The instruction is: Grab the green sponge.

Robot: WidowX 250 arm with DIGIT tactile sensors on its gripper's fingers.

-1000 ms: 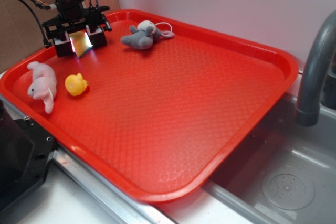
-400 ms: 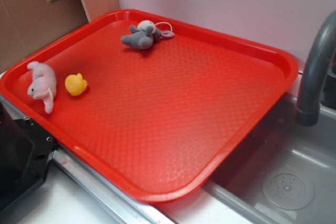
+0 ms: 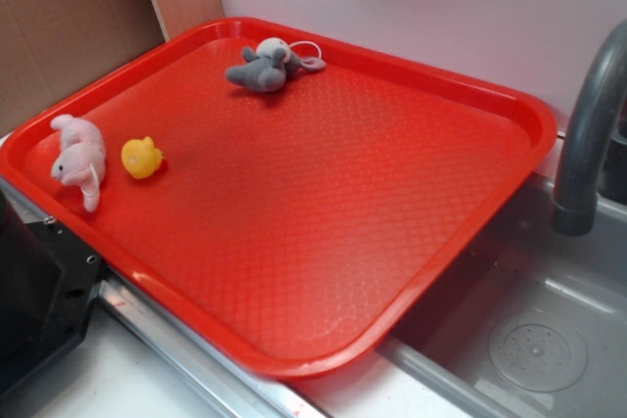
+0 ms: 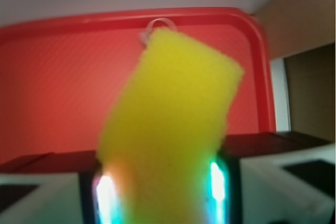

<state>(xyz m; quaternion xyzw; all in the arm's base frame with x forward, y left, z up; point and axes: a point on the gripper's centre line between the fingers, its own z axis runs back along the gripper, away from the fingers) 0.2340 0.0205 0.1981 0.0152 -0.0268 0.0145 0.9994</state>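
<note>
Wrist: end effector (image 4: 163, 192) grasping 1 green sponge (image 4: 170, 124) | tray (image 3: 490, 105): 2 plush toys (image 3: 266, 66), 1 duck (image 3: 142, 157)

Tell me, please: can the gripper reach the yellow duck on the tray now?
Probably not as things stand. The fingers are closed on the green sponge, held above the red tray, so the gripper is occupied. The yellow duck itself lies uncovered.

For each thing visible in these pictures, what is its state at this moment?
green sponge: clamped between the gripper fingers, lifted above the tray.
gripper: shut on the sponge; out of the exterior view.
red tray: lying flat beside the sink.
yellow duck: resting on the tray.
pink plush toy: lying on the tray, by its left rim.
grey plush toy: lying near the tray's far edge.
</note>
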